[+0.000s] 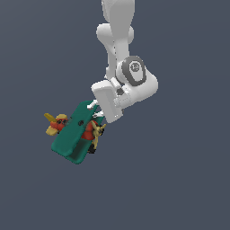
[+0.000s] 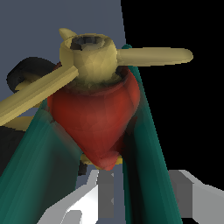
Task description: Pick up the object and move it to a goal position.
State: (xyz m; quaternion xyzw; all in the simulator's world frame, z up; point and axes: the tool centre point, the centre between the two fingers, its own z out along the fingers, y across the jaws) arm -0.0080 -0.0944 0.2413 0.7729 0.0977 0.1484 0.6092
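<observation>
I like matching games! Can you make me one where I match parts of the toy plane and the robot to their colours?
Things:
1. wings
2. propeller
3. body
4. gripper

Colours:
A. red
B. white
C. teal-green
D. yellow

Right pairs: 1-C, 2-D, 3-A, 4-B. These are all parts of the toy biplane, except the gripper that holds it.
</observation>
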